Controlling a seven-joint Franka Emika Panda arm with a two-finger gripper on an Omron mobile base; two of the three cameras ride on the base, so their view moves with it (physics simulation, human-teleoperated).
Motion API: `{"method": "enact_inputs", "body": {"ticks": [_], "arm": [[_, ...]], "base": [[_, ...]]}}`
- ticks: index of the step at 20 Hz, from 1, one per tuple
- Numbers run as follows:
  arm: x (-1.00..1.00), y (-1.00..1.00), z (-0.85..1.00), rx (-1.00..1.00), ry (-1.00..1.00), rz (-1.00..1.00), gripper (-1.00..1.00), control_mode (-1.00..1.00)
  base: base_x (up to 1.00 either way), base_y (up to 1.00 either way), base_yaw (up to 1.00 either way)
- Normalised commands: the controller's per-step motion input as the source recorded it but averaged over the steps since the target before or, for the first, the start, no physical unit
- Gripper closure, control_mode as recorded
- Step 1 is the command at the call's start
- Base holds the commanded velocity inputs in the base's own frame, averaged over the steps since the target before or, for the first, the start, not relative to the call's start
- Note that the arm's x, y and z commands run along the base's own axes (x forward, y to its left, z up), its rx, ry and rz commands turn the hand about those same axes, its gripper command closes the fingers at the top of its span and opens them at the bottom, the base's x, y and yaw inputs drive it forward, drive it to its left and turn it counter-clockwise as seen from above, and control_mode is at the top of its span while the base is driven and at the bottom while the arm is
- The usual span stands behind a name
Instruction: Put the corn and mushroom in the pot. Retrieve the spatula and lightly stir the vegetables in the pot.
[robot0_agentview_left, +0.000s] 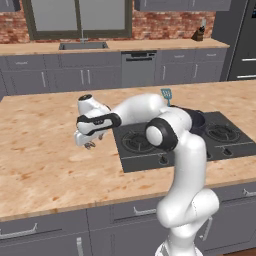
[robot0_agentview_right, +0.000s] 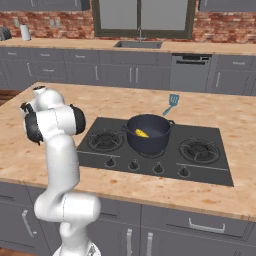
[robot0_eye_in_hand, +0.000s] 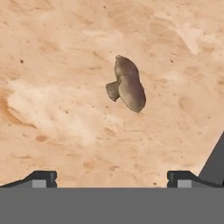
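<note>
Mushroom (robot0_eye_in_hand: 127, 84) is what my next move turns on, but I take things by size. One wooden island counter (robot0_agentview_left: 45, 165) spreads beneath my hand, with one stovetop (robot0_agentview_right: 210, 170) set into it off to my side. One pot (robot0_agentview_right: 149, 133) stands on that stovetop, well apart from my hand, and one corn (robot0_agentview_right: 142, 133) already lies inside it. One spatula (robot0_agentview_right: 171, 103) lies on the counter just beyond the pot, farther from me than anything else in the task. One mushroom lies on the bare wood, alone.

My gripper (robot0_agentview_left: 90, 145) hangs low over the counter, pointing down, with its jaws spread wide and nothing between them; in the hand view both fingertips (robot0_eye_in_hand: 43, 178) stand far apart at the bottom edge. The mushroom sits ahead of them, roughly centred between the two, and not touching either. It lies on its side, cap and stem both resting on the wood; its long axis runs nearly straight away from my fingertips, tilted a little, with the short stem poking out to one side. I judge that I must come down so the fingers close across the cap's narrow width.
</note>
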Motion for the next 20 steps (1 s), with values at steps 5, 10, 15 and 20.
{"method": "enact_inputs", "body": {"ticks": [5,10,15,20], "arm": [[0.2,0.0,-0.12,0.08,0.0,0.0,-1.0,-1.0],[0.1,0.0,-0.15,0.05,0.0,0.0,-1.0,-1.0],[0.06,0.0,-0.22,0.0,0.0,0.0,-1.0,-1.0],[0.19,0.05,-0.17,0.0,0.0,0.0,-1.0,-1.0]], "base": [[0.0,0.0,0.0],[0.0,0.0,0.0],[0.0,0.0,0.0],[0.0,0.0,0.0]]}}
